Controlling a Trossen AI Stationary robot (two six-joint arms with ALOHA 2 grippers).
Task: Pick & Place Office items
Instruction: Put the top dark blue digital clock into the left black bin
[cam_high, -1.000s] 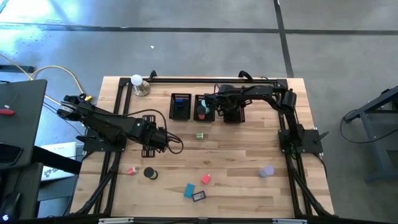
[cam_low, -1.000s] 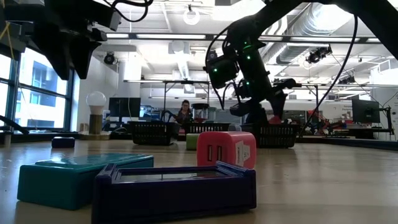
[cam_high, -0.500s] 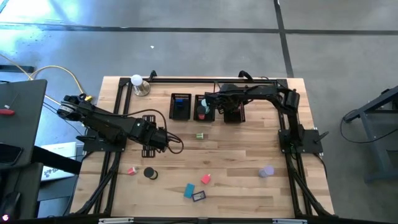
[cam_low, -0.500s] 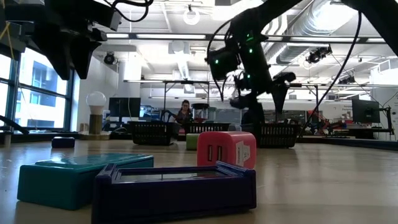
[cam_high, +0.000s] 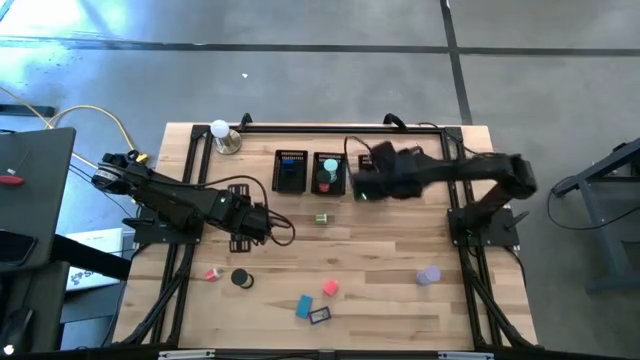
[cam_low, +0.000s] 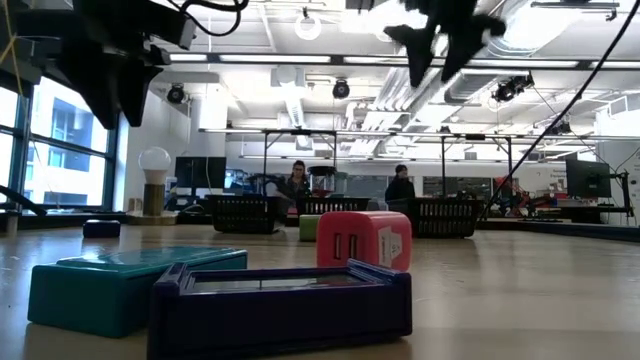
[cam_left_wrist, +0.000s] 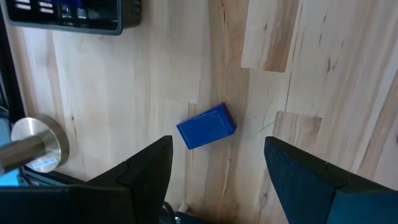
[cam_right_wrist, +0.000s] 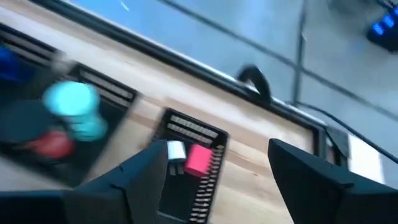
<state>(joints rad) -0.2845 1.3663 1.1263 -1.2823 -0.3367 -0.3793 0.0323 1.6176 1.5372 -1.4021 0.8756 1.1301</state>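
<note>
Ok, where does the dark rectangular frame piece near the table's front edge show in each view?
High view: dark frame piece low centre, right beside the teal block.
Low view: nearest the camera, bottom centre; teal block to its left.
Left wrist view: not in it.
Right wrist view: not in it.
Shared landmark: the teal block.

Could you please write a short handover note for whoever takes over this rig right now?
Left tool: open, empty, over a blue block on the table.
Right tool: open, empty, above the black mesh bins.
Done: a teal piece and a red one lie in one bin, a pink block in another.
Left: pink, teal, purple, green pieces and the black roll on the table.
</note>
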